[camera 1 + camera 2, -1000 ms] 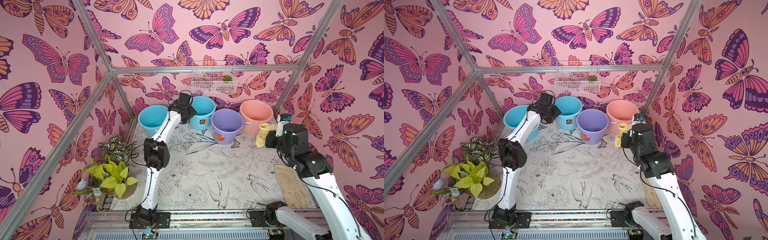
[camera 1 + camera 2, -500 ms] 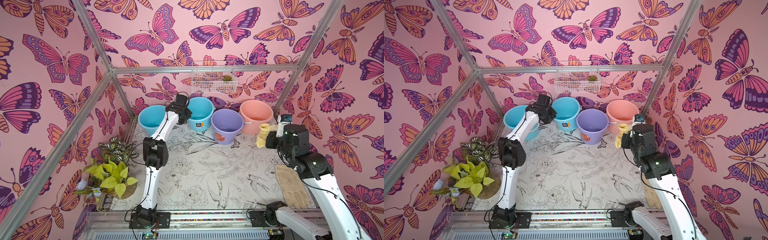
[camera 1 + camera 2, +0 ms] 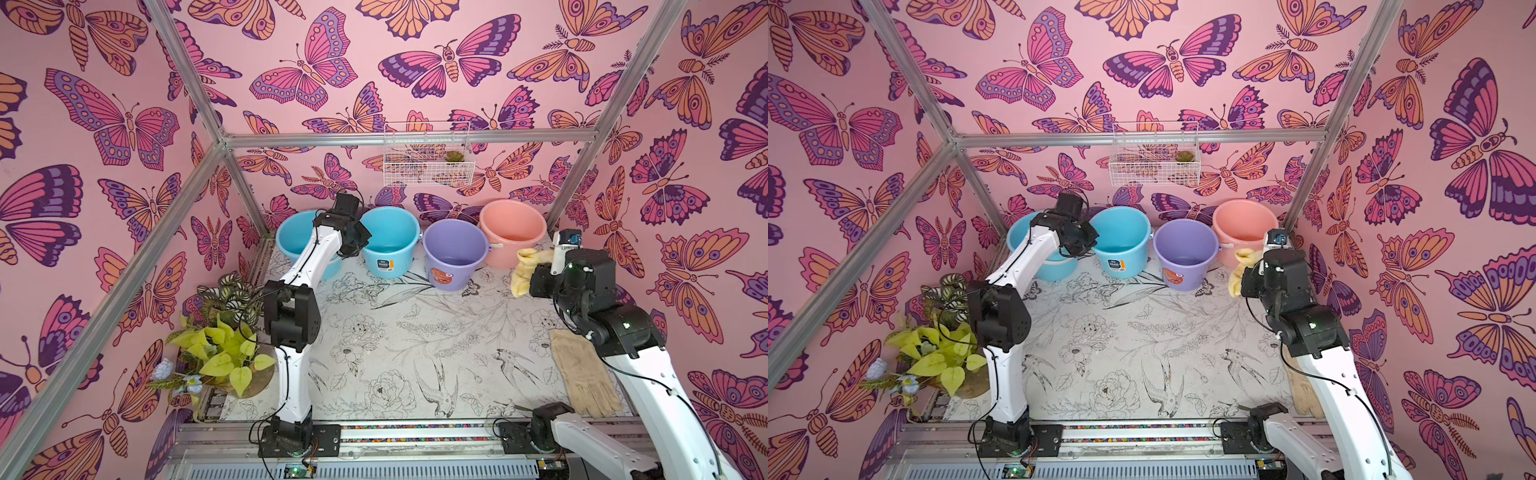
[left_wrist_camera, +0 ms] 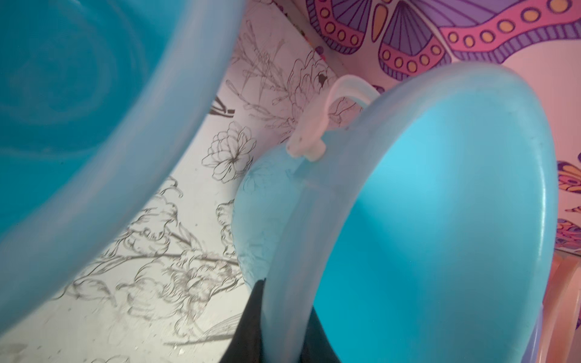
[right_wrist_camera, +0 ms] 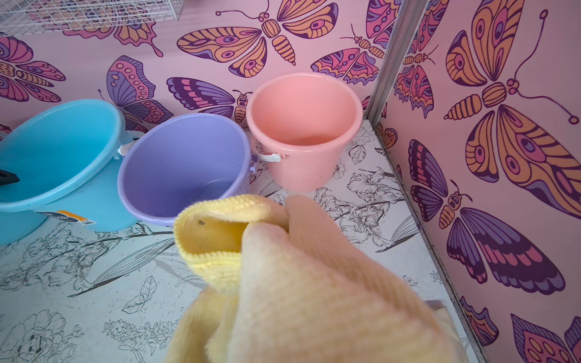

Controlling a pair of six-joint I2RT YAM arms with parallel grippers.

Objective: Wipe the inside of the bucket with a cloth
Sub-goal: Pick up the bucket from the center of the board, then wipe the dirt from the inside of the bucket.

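Note:
The lavender bucket (image 3: 455, 253) (image 3: 1185, 253) (image 5: 182, 163) stands upright and empty in the back row, third from the left, an orange sticker on its side. The pale-yellow cloth (image 3: 524, 266) (image 3: 1239, 266) (image 5: 298, 283) hangs bunched from my right gripper (image 3: 535, 271), which is shut on it above the table, just right of the bucket and apart from it. The cloth hides the right fingers. My left gripper (image 3: 353, 243) (image 4: 281, 333) is shut on the rim of the sky-blue bucket (image 3: 388, 237) (image 4: 440, 235) next to the lavender one, one black finger (image 4: 251, 320) on either side of the rim.
Another sky-blue bucket (image 3: 297, 241) stands at the far left of the row and a salmon-pink bucket (image 3: 511, 232) at the far right. A tan glove-like mat (image 3: 582, 374) lies by the right wall. A potted plant (image 3: 220, 353) sits front left. A wire basket (image 3: 428, 162) hangs on the back wall.
My left gripper has dropped a little to the left and closed on the sky-blue bucket's rim. The right arm and the cloth have hardly moved.

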